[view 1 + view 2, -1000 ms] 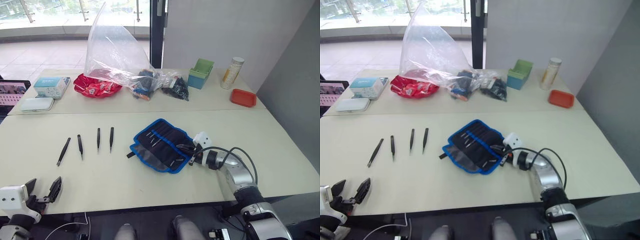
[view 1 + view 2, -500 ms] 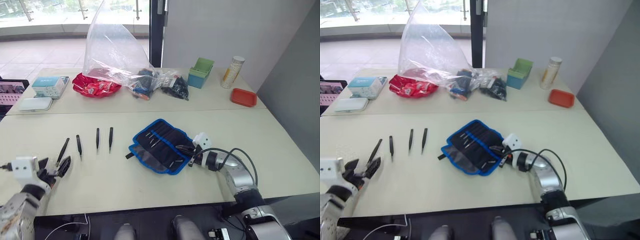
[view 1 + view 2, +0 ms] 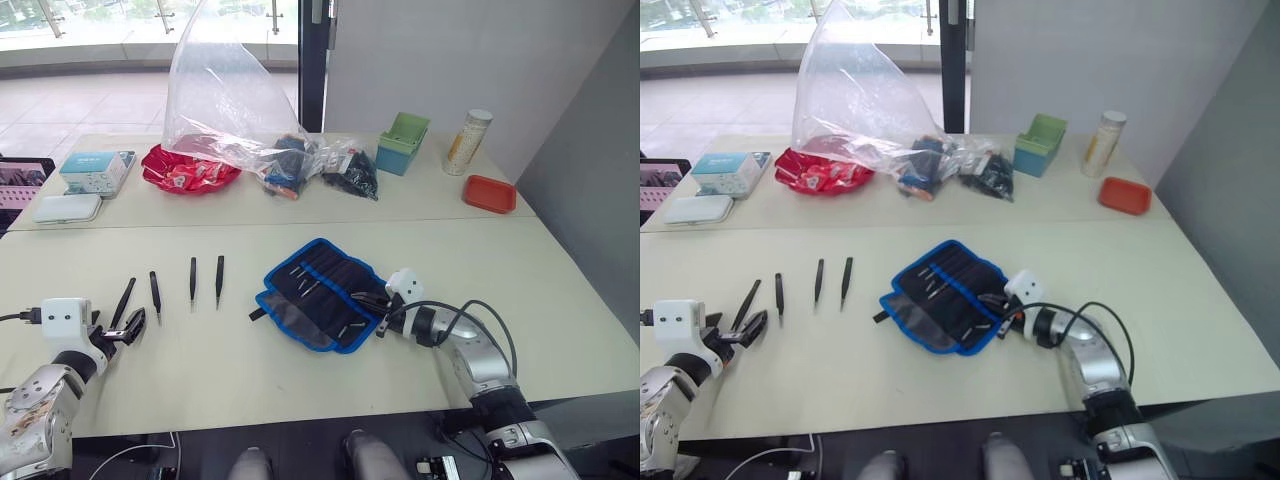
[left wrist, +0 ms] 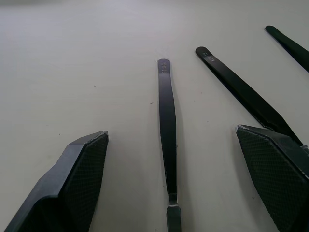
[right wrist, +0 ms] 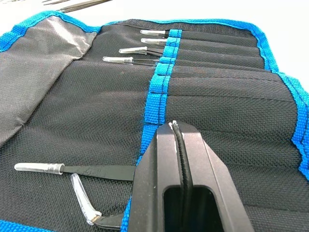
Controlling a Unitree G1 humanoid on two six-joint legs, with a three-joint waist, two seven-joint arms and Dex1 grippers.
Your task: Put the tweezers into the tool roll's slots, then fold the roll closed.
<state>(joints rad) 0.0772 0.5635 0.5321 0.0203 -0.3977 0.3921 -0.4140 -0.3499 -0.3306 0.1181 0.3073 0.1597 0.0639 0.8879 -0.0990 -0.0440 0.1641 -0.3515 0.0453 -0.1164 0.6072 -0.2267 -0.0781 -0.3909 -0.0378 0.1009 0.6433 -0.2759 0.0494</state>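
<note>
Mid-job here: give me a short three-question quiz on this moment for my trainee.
1. True or false: the tool roll lies folded shut on the table.
2. How many tweezers lie loose on the table, on the robot's left of the roll? A) two B) four C) six
3. Fill in: the left claw is open low over the table, with one of the tweezers lying ___ its two fingers.

Key: 1 false (it lies open, slots showing); 2 B; 3 between.
</note>
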